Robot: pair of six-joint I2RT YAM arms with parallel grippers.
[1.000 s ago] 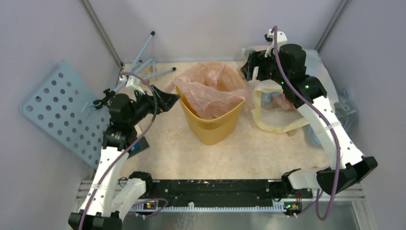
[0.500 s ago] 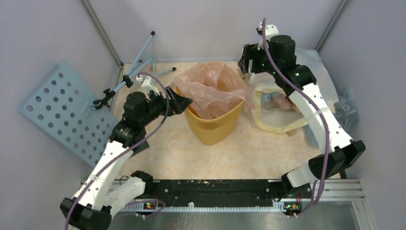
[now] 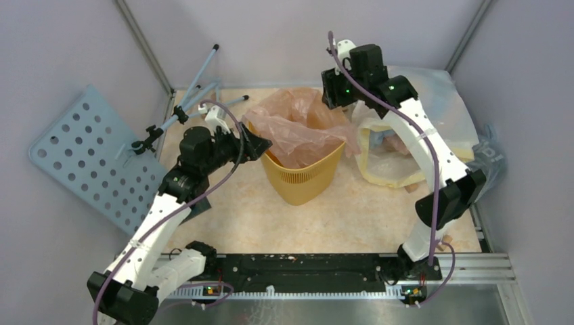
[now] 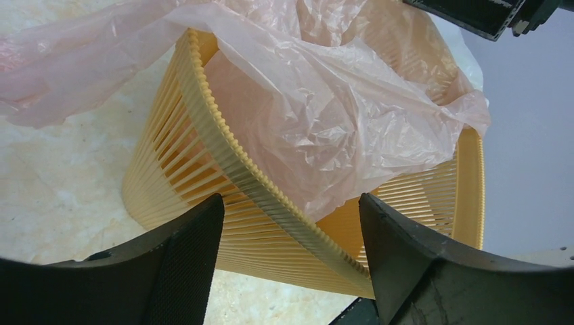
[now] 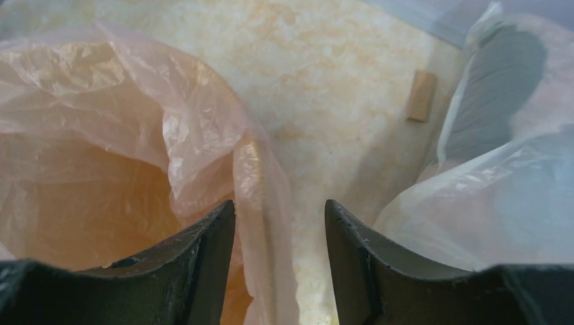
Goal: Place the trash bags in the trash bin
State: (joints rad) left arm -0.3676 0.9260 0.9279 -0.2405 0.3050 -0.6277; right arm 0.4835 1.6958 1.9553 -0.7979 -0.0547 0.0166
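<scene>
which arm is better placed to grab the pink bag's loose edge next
Right, probably. The right gripper, jaws open, straddles a hanging fold of the bag at the edge of the bin. The left gripper is open around the bin's ribbed rim, so closing there would likely catch the bin too.

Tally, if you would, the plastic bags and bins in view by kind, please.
Plastic bags: 3 (pink trash bag, whitish-yellow sack, grey-blue bag)
Trash bin: 1
Total: 4
</scene>
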